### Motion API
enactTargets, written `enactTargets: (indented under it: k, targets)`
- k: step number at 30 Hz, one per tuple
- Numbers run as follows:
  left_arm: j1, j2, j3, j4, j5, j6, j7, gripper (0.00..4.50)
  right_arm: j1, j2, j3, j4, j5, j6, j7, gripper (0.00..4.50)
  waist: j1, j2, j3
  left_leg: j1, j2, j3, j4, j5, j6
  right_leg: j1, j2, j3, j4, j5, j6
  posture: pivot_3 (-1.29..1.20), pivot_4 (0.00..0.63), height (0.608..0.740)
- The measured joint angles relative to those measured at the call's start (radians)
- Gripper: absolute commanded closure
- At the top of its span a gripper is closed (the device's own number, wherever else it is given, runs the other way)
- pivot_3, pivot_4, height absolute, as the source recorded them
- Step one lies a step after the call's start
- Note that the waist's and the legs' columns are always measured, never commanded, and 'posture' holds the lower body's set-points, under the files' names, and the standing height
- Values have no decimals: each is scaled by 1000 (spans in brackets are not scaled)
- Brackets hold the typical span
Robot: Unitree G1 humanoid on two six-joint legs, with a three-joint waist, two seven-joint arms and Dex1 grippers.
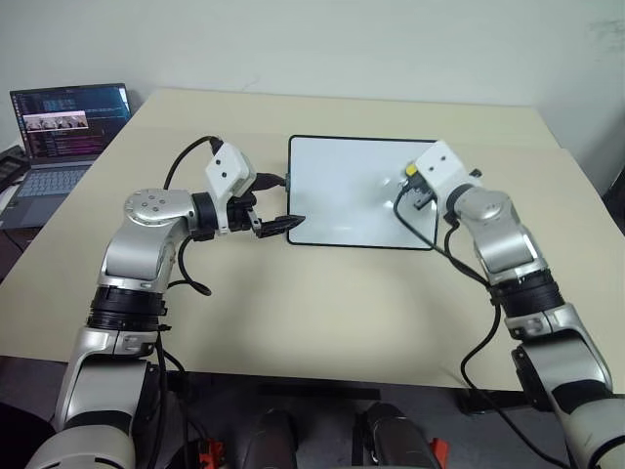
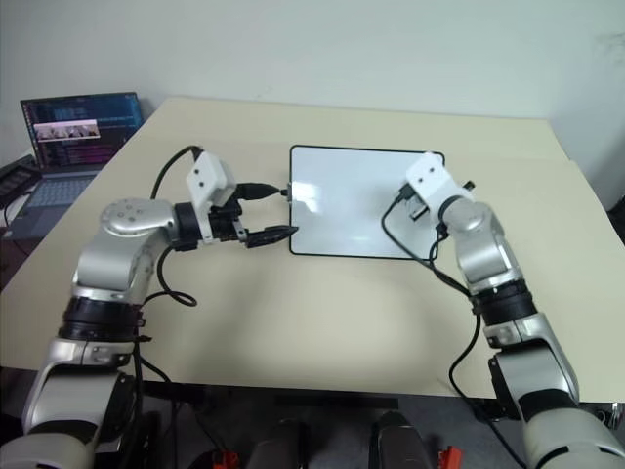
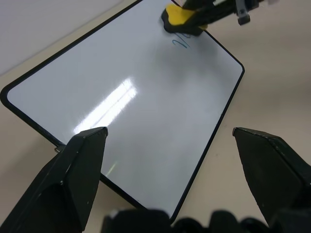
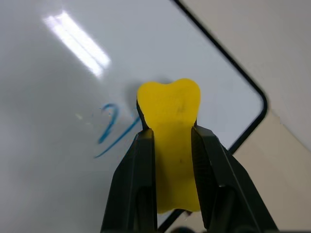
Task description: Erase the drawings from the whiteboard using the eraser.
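Beige table (image 1: 322,303), plain pale wall, open laptop (image 1: 66,137) at left edge.
Whiteboard (image 1: 342,195) mid-table; right end effector (image 4: 170,131) clamped on eraser (image 4: 171,116) beside blue drawings (image 4: 111,128); left end effector (image 3: 170,141) spread wide.

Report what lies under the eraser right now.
The eraser, pinched in the right gripper, sits over the whiteboard. Blue strokes of the drawings show beside it; any marks directly beneath it are covered.

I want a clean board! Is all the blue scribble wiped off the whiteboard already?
No, blue marker strokes still sit on the whiteboard right beside the yellow eraser squeezed in the right tool.
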Motion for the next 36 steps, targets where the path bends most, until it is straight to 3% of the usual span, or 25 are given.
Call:
enactTargets:
  k: [5,15,24,36]
  targets:
    - [2,2,1,-5,0,3,1,0,101,51,89,-92,-10,30,68,3829,-20,-1,0,15,0,1,-1,0,0,14,1,2,-1,-2,4,0,150,740]
    - [2,4,2,-7,0,4,3,0,70,49,97,-56,-23,39,84,3830,-18,-1,0,15,0,2,0,1,1,14,1,3,-1,-2,6,0,150,740]
    - [2,9,3,-7,0,5,4,0,-60,-29,-57,152,-27,27,-62,3856,-9,-4,-2,15,-1,3,0,3,2,15,0,5,-3,0,7,0,150,740]
    - [2,9,3,-7,-2,5,1,0,-29,-18,-97,93,27,32,-22,3864,-10,-4,-2,12,-2,3,-1,4,4,16,0,7,-10,2,9,0,150,740]
